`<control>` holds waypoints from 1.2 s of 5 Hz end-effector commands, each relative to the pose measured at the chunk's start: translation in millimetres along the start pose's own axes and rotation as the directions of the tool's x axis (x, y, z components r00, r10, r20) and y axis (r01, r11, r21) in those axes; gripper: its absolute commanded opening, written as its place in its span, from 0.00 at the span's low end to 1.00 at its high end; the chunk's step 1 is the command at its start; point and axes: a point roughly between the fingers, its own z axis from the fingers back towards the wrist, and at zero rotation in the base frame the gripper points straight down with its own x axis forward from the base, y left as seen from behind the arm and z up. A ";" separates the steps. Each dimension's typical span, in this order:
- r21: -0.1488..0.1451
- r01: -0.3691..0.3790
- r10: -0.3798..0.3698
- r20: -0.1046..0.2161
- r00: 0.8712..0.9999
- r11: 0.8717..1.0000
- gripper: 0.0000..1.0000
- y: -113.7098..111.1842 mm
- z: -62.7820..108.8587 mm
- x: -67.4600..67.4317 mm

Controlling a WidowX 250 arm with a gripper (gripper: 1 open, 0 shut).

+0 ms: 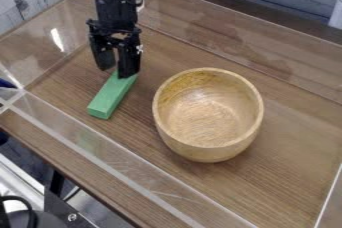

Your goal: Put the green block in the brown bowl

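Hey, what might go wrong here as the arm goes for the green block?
1. The open gripper hangs over the far end of the green block, not its middle; gripped there, the block may tip or slip.
2. The block lies at an angle, so jaws that are not lined up could push it aside.
3. The brown bowl has a thick rim; a low carry might clip it.

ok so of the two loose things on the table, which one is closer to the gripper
The flat bright green rectangular block: the open gripper hangs right at its far end, while the round tan wooden bowl sits off to the side.
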 end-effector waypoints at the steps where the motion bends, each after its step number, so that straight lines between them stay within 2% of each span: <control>1: 0.035 0.011 -0.013 0.042 0.999 0.999 1.00 8.7 10.7 6.7; 2: 0.044 -0.009 0.007 0.048 0.999 0.999 1.00 11.5 -2.6 11.5; 3: 0.049 -0.027 0.024 0.061 0.998 0.998 0.00 12.0 -8.4 15.3; 5: 0.136 0.000 -0.005 0.036 0.999 0.991 0.00 9.1 3.7 19.8; 6: 0.148 -0.009 -0.002 0.074 0.997 0.989 0.00 6.8 12.5 14.1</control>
